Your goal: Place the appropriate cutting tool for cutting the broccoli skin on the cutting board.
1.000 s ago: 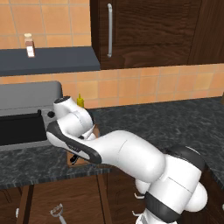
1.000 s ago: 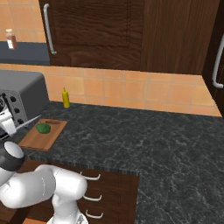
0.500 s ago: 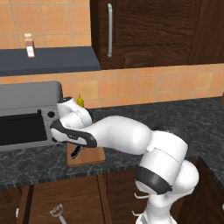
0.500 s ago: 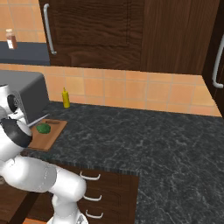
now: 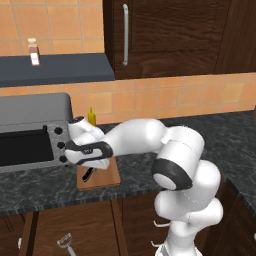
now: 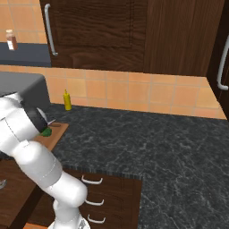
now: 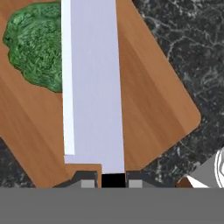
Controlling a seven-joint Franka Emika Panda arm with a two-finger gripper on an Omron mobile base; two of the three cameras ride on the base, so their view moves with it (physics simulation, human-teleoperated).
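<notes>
Knife [image 7: 92, 83] was pinched by its black handle in the claw [image 7: 113, 179], silver blade sticking out over the cutting board [image 7: 148, 105], right beside the broccoli [image 7: 37, 43] and covering its edge in the hand view. Couldn't tell if the blade was touching the wood or just above it. Compared with half a second back, the arm had folded up a bit more in the left base view, and the hand still sat over the cutting board [image 5: 102, 177] in front of the toaster oven [image 5: 30, 130], with the dark handle [image 5: 88, 174] poking down onto it. In the right base view the broccoli [image 6: 45, 131] peeked out just behind the wrist. Yellow bottle [image 6: 67, 100] hadn't moved on the table [image 6: 147, 138].
</notes>
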